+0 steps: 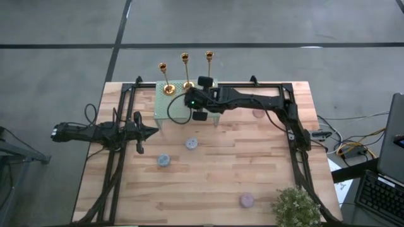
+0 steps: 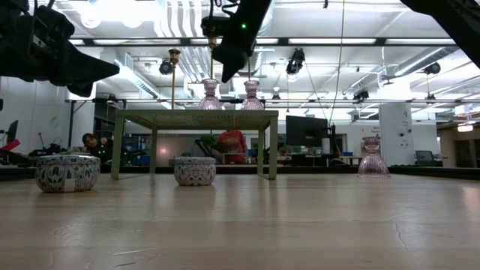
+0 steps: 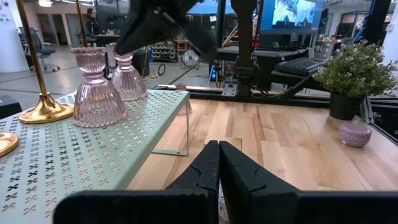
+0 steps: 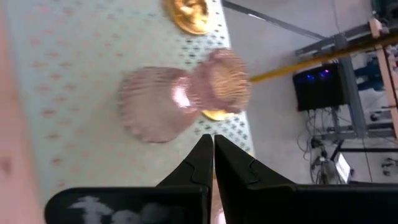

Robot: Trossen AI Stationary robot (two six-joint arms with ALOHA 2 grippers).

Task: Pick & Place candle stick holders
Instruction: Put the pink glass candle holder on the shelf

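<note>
Three gold candlesticks (image 1: pixel 185 72) stand with their round bases on the pale green rack (image 1: pixel 165 108) at the table's far side. Two pinkish glass holders (image 3: pixel 96 87) (image 3: pixel 127 78) stand upright on the rack beside them. A third pinkish holder (image 2: pixel 373 157) rests on the table to the right. Two blue holders (image 1: pixel 191 144) (image 1: pixel 163 160) and a purple one (image 1: pixel 247 200) sit on the wood. My right gripper (image 4: pixel 213 140) hovers shut just above the pinkish holder (image 4: pixel 180 99) on the rack. My left gripper (image 3: pixel 219 149) waits shut at the table's left, level.
A bushy potted plant (image 1: pixel 295 207) stands at the near right corner. The rack stands on thin legs (image 2: pixel 154 154) with room beneath it. Bare wood lies between the rack and the table's near edge. People and monitors show in the room beyond.
</note>
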